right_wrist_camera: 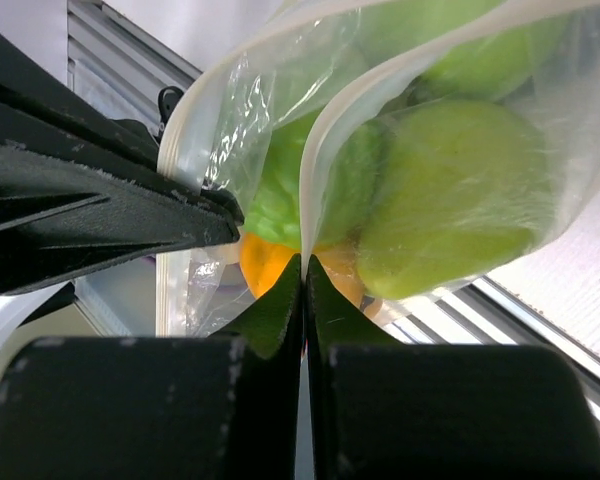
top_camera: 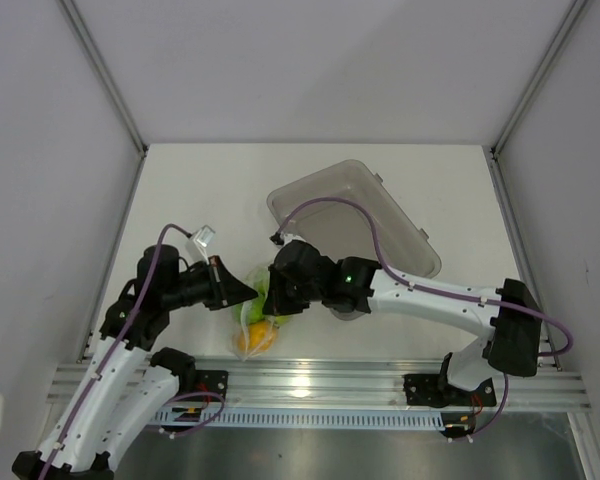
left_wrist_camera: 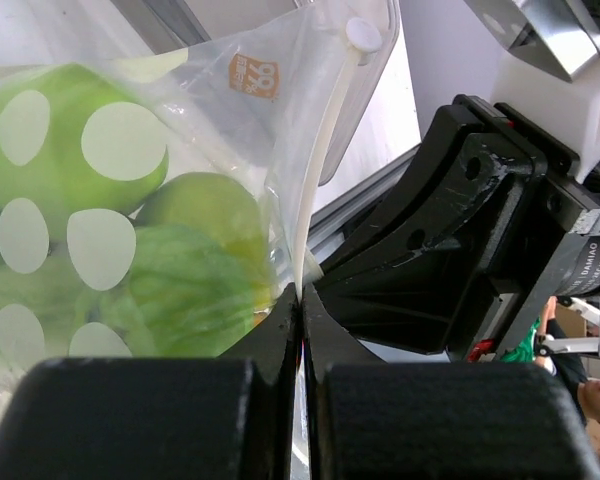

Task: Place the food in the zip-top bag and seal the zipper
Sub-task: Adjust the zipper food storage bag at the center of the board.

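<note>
the zip-top bag [top_camera: 257,322] hangs between the two arms at the near edge of the surface [top_camera: 180,190], just ahead of the aluminium rail [top_camera: 320,378], and the food is already inside it: a green apple [left_wrist_camera: 70,140] and other green pieces press against the clear film, with an orange citrus [right_wrist_camera: 265,262] low in the bag. the left end effector [left_wrist_camera: 300,298] is clamped narrow on the zipper [left_wrist_camera: 315,180], the white strip running up out of its closed tips. the right end effector [right_wrist_camera: 305,265] is likewise pinched tight on the strip, facing the left one from the other side. holding the mouth edge at two points likely keeps the limp film taut, so the weight of the fruit hangs below rather than folding the strip. in the right wrist view two lips of the mouth curve apart above the pinch, so the seal looks unfinished; whether that pinch catches both lips i cannot tell. loading seems done and pressing along the strip is what remains. the grey bin [top_camera: 365,205] lies tilted behind, apart from the bag.
</note>
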Controlling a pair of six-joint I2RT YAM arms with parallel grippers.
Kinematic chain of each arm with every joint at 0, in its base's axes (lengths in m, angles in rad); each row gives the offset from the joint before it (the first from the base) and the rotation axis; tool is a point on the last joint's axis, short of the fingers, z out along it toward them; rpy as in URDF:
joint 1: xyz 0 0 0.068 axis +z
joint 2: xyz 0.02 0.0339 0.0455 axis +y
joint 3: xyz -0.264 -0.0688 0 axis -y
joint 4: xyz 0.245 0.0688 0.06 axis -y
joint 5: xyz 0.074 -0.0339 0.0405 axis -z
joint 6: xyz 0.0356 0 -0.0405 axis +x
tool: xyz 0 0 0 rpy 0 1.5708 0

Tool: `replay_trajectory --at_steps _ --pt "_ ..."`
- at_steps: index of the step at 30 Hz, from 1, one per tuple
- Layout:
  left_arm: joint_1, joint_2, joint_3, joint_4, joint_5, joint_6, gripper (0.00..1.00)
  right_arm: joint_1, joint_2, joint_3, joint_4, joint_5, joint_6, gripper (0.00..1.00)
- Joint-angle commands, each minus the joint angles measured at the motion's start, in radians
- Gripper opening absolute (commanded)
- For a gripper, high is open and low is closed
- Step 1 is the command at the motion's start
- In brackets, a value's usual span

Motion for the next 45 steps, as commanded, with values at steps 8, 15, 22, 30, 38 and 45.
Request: replay_trajectory --at_steps 8,15,22,30,38,45 --pt "-0.016 0.052 0.036 0.008 0.06 0.103 0.01 0.059 -0.095 0.028 0.071 0.087 0.062 0.0" --pt "-0.016 0.0 0.056 -0.038 0.038 0.216 0.37 0.056 -0.14 -0.041 0.103 0.162 0.163 0.0" --pt "-0.016 -0.092 0.105 -0.088 -0.074 0.258 0.68 0.059 -0.137 -0.068 0.105 0.168 0.206 0.0" --pt "-0.016 -0.158 0.128 -0.143 -0.137 0.281 0.74 0.068 -0.157 -0.085 0.084 0.234 0.283 0.0" --pt "-0.021 -0.241 0.183 -0.313 -0.162 0.255 0.73 0.068 -0.151 -0.067 0.036 0.324 0.405 0.0" --pt "-0.05 -0.325 0.122 -0.255 -0.079 0.253 0.73 0.066 -0.113 0.014 -0.085 0.392 0.493 0.0"
